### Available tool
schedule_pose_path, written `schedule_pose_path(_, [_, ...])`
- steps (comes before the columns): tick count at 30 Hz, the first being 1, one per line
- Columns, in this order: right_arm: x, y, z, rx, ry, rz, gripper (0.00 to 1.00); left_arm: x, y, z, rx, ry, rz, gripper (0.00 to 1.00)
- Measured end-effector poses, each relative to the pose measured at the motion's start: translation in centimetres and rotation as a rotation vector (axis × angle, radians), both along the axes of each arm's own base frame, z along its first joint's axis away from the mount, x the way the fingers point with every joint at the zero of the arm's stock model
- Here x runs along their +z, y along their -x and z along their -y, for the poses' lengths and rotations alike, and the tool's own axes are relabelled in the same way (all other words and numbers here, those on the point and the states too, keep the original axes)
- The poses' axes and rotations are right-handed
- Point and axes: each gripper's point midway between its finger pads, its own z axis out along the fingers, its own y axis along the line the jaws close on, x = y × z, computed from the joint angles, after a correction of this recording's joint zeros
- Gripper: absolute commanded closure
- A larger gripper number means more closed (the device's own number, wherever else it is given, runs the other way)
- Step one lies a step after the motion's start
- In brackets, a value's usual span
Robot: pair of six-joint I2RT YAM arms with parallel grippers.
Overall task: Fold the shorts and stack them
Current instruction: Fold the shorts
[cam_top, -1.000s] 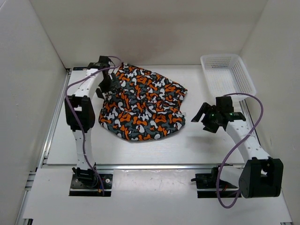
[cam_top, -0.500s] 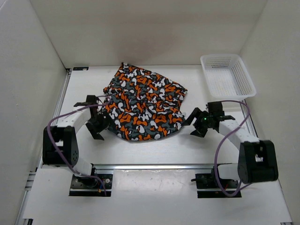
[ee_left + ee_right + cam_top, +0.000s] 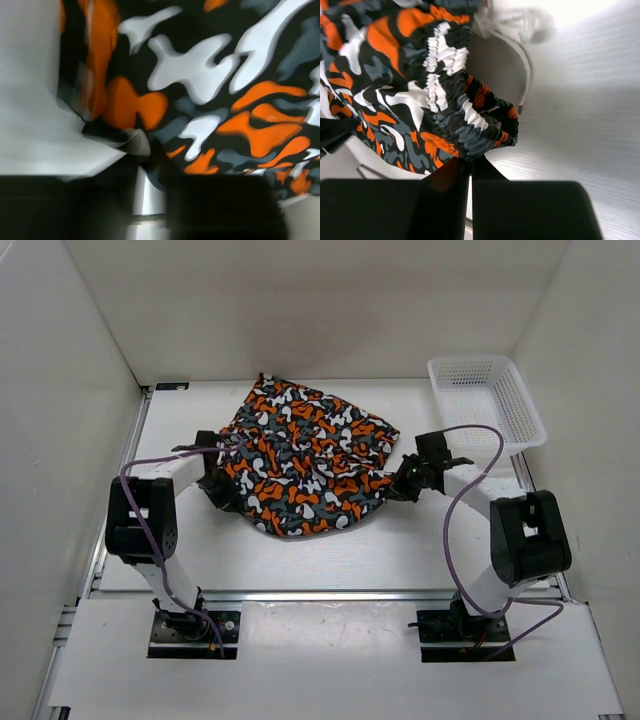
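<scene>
The camouflage shorts (image 3: 305, 460) lie crumpled in the middle of the table. My left gripper (image 3: 222, 490) is low at their left edge. In the blurred left wrist view the shorts (image 3: 200, 85) fill the picture, and their edge reaches my left gripper (image 3: 150, 175), whose fingers stand a narrow gap apart. My right gripper (image 3: 402, 484) is at the shorts' right edge. In the right wrist view my right gripper (image 3: 470, 162) is shut on the gathered elastic waistband of the shorts (image 3: 420, 90).
A white mesh basket (image 3: 470, 362) stands at the back right corner. White walls enclose the table on three sides. A white drawstring (image 3: 515, 22) lies on the table beyond the waistband.
Both arms came down and in to the shorts' left and right edges. The right gripper went from open to shut on the waistband. The left jaws have narrowed.
</scene>
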Motion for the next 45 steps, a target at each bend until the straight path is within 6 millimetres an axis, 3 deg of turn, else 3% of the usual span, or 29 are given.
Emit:
schedule_pose_path(3, [1.4,-0.4,0.6,0.002,0.035,0.044,1.00,0.0,-1.7,0.2,-0.010,-0.016,0.011,0.90])
schedule_pose_path(6, [3.5,0.0,1.1,0.008,0.058,0.079,1.00,1.3,-3.1,0.0,-0.022,-0.053,0.026,0.90])
schedule_pose_path(8, [5.4,0.4,1.0,0.027,0.062,0.115,1.00,3.9,-4.2,-0.2,-0.029,-0.105,0.060,0.90])
schedule_pose_path(11, [8.7,0.7,1.2,0.043,0.067,0.201,1.00,9.8,-6.2,-0.1,-0.049,-0.151,0.200,0.90])
schedule_pose_path(12, [9.7,0.9,1.3,0.045,0.067,0.230,1.00,12.1,-6.7,0.1,-0.058,-0.152,0.256,0.86])
schedule_pose_path(14, [11.0,0.9,1.6,0.045,0.074,0.275,1.00,15.8,-7.6,0.3,-0.081,-0.154,0.353,0.68])
schedule_pose_path(15, [11.2,0.8,1.9,0.039,0.093,0.281,1.00,17.0,-8.3,0.0,-0.084,-0.177,0.380,0.40])
schedule_pose_path(16, [11.0,0.7,2.2,0.034,0.106,0.275,1.00,17.7,-8.9,-0.4,-0.090,-0.202,0.393,0.31])
schedule_pose_path(18, [9.8,0.5,2.7,0.027,0.140,0.243,1.00,17.3,-10.9,-1.4,-0.069,-0.260,0.379,0.29])
schedule_pose_path(21, [7.5,0.7,3.4,0.026,0.184,0.172,1.00,12.7,-12.4,-2.6,-0.078,-0.328,0.257,0.28])
schedule_pose_path(24, [6.6,1.3,3.8,0.022,0.207,0.143,1.00,8.4,-10.0,-3.5,-0.105,-0.351,0.109,0.28])
schedule_pose_path(26, [6.2,1.5,4.0,0.022,0.215,0.134,1.00,7.7,-7.5,-3.9,-0.112,-0.352,0.058,0.31])
schedule_pose_path(31, [6.0,1.6,4.2,0.020,0.226,0.130,1.00,9.9,-0.2,-3.7,-0.087,-0.287,0.110,0.34])
schedule_pose_path(34, [6.0,1.6,4.3,0.023,0.230,0.132,1.00,9.9,4.3,-2.8,-0.060,-0.216,0.141,0.36])
schedule_pose_path(39, [6.0,1.6,4.3,0.029,0.234,0.134,1.00,4.5,10.9,0.0,-0.073,-0.067,0.009,0.30])
schedule_pose_path(42, [5.7,1.8,4.3,0.032,0.236,0.128,1.00,1.8,12.5,1.4,-0.094,-0.030,-0.100,0.30])
schedule_pose_path(45, [5.1,2.3,4.4,0.038,0.241,0.112,1.00,0.5,11.8,2.0,-0.101,-0.032,-0.124,0.36])
